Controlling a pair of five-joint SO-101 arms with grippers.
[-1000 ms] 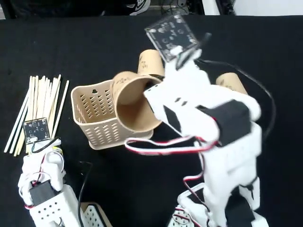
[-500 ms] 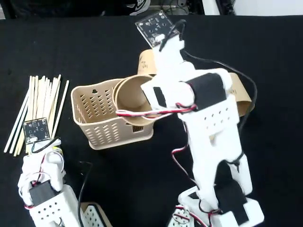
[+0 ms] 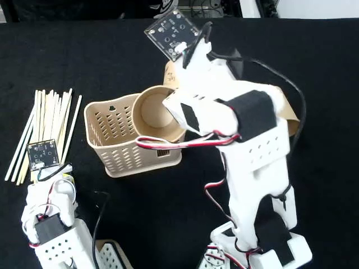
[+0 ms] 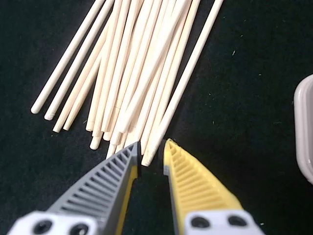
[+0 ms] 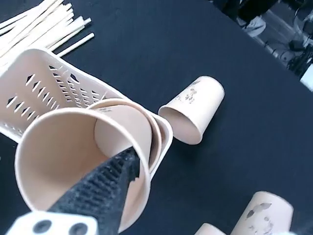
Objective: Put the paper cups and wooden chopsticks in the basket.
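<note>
Loose paper cup [image 5: 193, 115] lies on its side just behind the basket [image 3: 112, 134], toward the bench's far edge. Two more cups [image 5: 264, 215] lie toward the right edge, partly hidden in the high view by the right arm, which also covers the basket's right end. Held paper cup [image 3: 157, 115] is tilted over that end, and a second cup rim shows just behind it inside the basket. Right gripper [image 5: 129, 164] fingers are clamped on the held cup's wall, one finger inside. Wooden chopsticks [image 4: 137, 73] lie fanned near the bench's left edge. Left gripper [image 4: 151, 152] hovers at their near ends, fingers narrowly apart, holding nothing. Bench [image 3: 84, 50] is black cloth. Cables [image 3: 196, 7] show beyond the far edge.
</note>
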